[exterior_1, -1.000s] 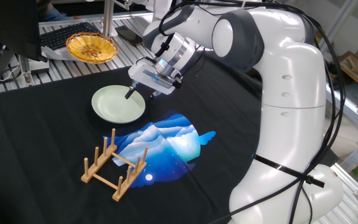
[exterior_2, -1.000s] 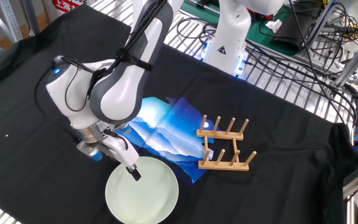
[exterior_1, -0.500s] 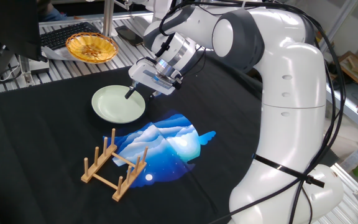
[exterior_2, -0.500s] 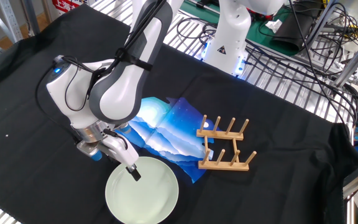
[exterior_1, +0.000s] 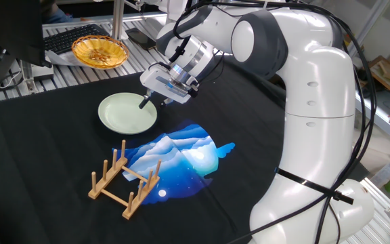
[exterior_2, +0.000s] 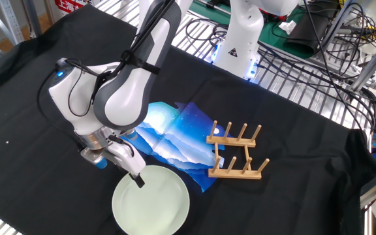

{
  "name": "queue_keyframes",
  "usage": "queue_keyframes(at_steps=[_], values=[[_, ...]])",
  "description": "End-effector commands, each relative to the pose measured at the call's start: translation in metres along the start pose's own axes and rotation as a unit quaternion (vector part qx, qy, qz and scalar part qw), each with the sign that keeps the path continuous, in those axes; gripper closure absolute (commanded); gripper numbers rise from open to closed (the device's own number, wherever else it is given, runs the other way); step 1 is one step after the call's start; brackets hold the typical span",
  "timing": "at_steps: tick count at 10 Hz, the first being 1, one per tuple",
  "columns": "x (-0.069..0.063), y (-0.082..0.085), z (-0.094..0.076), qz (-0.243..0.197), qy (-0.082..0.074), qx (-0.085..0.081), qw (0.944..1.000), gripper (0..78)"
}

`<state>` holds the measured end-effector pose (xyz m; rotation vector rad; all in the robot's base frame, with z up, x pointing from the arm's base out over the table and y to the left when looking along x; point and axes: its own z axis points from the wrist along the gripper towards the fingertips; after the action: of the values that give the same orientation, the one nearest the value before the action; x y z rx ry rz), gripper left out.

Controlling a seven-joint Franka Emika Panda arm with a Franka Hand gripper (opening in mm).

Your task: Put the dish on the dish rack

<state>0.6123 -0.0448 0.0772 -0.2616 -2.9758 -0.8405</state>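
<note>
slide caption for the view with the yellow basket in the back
Panda gripper at the rim of the dish, rack waiting empty nearby.

Glossy white arm, grey joints, black cables.

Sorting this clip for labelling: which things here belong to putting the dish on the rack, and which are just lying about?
Part of the job:
- dish, flat on the cloth
- dish rack, empty
- gripper, at the dish's rim

Lying about:
- woven basket
- blue printed cloth
- keyboard
</note>
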Motion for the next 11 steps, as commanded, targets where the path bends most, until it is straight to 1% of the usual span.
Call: queue_keyframes(at_steps=[1, 7, 8, 9, 11], values=[[-0.001, 0.001, -0.002, 0.000, -0.003, 0.000, 1.0000, 76.4], [-0.001, 0.001, -0.002, 0.000, -0.003, 0.000, 1.0000, 76.4], [-0.001, 0.010, -0.011, 0.012, -0.007, 0.020, 0.9997, 76.4], [-0.001, 0.014, -0.017, 0.017, -0.007, 0.033, 0.9993, 76.4], [0.000, 0.022, -0.028, 0.020, -0.005, 0.051, 0.9985, 76.4]])
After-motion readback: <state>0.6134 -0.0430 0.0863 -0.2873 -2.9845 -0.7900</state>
